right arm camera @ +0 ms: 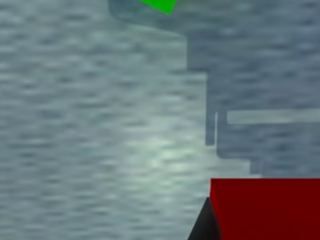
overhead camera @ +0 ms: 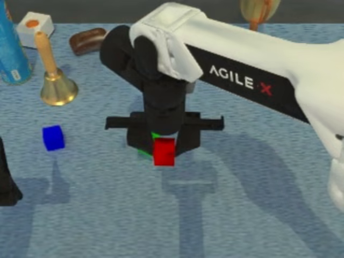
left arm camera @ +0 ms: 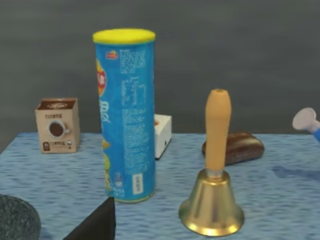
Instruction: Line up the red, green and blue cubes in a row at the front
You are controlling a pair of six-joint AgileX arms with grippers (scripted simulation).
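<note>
Right hand (overhead camera: 164, 146) grips the red cube (overhead camera: 164, 151) mid-tabletop (overhead camera: 242, 215) — green cube (overhead camera: 156, 136) just behind, blue cube (overhead camera: 53, 137) well left.

blue mottled cloth-like desk (overhead camera: 258, 215) fills the top view, plain dark grey wall (left arm camera: 240, 55) behind its far edge, light from above casting soft shadows on the surface.

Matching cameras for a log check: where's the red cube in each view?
Top view: red cube near the table's middle, at the right hand.
Left wrist view: not in it.
Right wrist view: red cube fills a corner, beside a dark fingertip.
Shared landmark: the green cube, partly visible in the top and right wrist views.
</note>
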